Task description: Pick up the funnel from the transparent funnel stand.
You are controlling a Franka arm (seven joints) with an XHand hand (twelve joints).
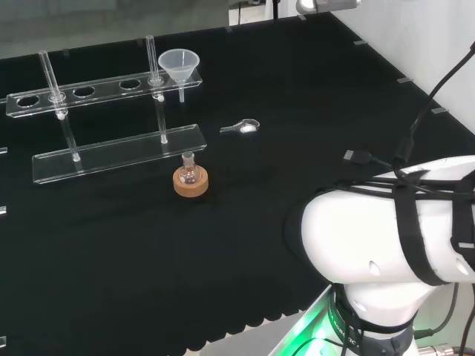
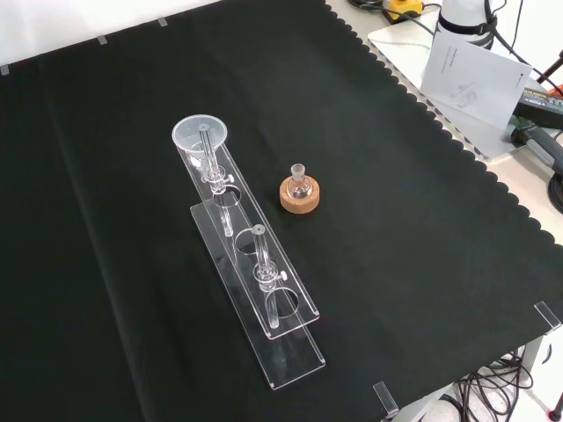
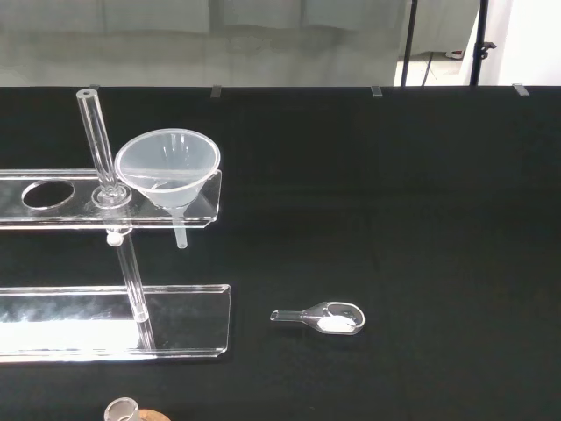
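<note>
A clear funnel (image 1: 179,65) sits in the end hole of the transparent stand's upper shelf (image 1: 107,87), with its spout hanging below the shelf. In the front view the funnel (image 2: 189,141) is at the far end of the stand (image 2: 295,356). The wrist view has the funnel (image 3: 166,167) close, upright, beside one of the stand's clear rods, on the shelf (image 3: 79,206). Nothing touches the funnel.
A small flask on a cork ring (image 1: 191,180) stands just in front of the stand's base, also seen at the flask (image 2: 299,192). A clear scoop with white powder (image 1: 243,127) lies on the cloth to the funnel's right. The arm's white link (image 1: 386,237) fills the lower right.
</note>
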